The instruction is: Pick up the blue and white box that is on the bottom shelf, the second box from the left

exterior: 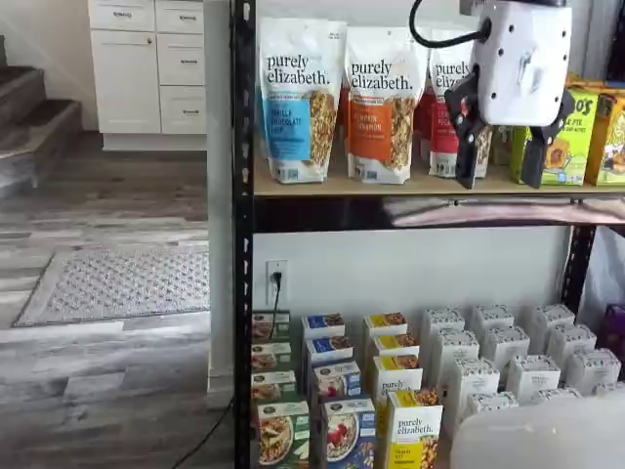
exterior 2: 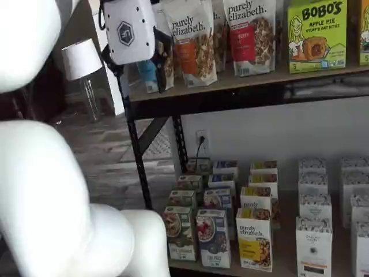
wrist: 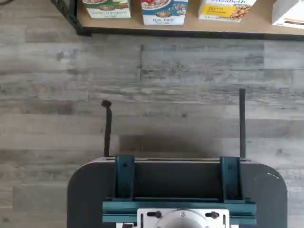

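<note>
The blue and white box (exterior: 349, 435) stands upright in the front row of the bottom shelf (exterior 2: 285, 231), with more blue boxes in a file behind it. It also shows in a shelf view (exterior 2: 213, 236) and in the wrist view (wrist: 164, 10), on the shelf board (wrist: 256, 24). My gripper (exterior: 499, 179) hangs high up, level with the wooden tier of pouches and far above the box. Its two black fingers (exterior: 466, 156) stand apart with a plain gap and hold nothing. Its white body also shows in a shelf view (exterior 2: 130, 29).
A green-and-white box (exterior: 283, 435) stands left of the blue box and a yellow-and-white box (exterior: 413, 435) right of it. White boxes (exterior: 508, 366) fill the right side. Tall pouches (exterior: 298, 98) line the upper tier. The black rack post (exterior: 243, 293) and a wall cord (exterior: 274, 293) are near. My white arm (exterior 2: 52, 190) fills one foreground. The dark mount (wrist: 176, 194) sits over grey floor.
</note>
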Available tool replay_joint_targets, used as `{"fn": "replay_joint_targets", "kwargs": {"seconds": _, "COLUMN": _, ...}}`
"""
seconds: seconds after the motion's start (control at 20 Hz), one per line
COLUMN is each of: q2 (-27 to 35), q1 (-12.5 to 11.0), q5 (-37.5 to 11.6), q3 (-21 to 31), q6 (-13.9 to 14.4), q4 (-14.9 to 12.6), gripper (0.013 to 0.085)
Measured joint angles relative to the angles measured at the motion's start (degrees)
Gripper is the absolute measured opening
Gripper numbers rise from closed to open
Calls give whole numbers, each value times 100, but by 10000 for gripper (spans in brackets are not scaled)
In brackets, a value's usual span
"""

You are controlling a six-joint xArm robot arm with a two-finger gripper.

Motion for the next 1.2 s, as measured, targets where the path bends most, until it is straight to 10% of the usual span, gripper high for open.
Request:
{"fn": "replay_joint_targets", "kwargs": {"seconds": 0.65, "q2": 13, "q1": 64, "q5": -159, "q3": 164, "q6": 17, "q4": -113, "gripper": 850}}
{"fn": "replay_joint_targets", "kwargs": {"seconds": 1.2, "q2": -16, "q1": 305, "q5": -1286, "q3": 1099, "q6": 231, "q4": -237, "gripper": 850}}
